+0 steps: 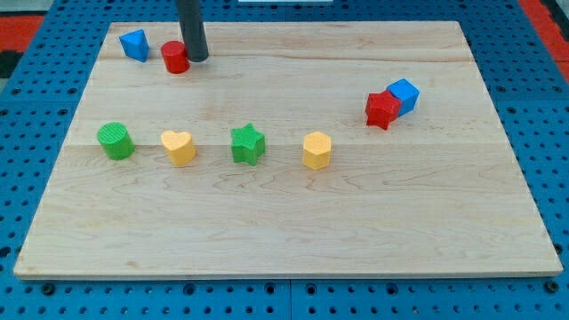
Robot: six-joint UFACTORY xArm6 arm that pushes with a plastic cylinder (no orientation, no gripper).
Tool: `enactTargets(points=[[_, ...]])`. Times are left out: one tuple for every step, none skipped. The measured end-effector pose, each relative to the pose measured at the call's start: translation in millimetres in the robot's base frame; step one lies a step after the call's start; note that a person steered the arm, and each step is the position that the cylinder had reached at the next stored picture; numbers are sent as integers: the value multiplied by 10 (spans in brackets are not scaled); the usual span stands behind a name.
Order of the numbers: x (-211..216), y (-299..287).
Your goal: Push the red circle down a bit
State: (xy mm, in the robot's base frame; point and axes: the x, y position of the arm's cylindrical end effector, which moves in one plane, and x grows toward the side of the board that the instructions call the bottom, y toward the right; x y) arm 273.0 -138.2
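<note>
The red circle is a short red cylinder near the view's top left of the wooden board. My tip is the lower end of a dark rod that comes down from the view's top; it stands right against the red circle's right side, touching or nearly so. A blue block, roughly triangular, sits just left of the red circle.
A row across the board's middle holds a green circle, a yellow heart, a green star and a yellow hexagon. At the right, a red star touches a blue cube.
</note>
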Motion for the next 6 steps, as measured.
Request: enactTargets(points=[[27, -148], [-234, -114], [-252, -343], [-79, -374], [-67, -339], [143, -156]])
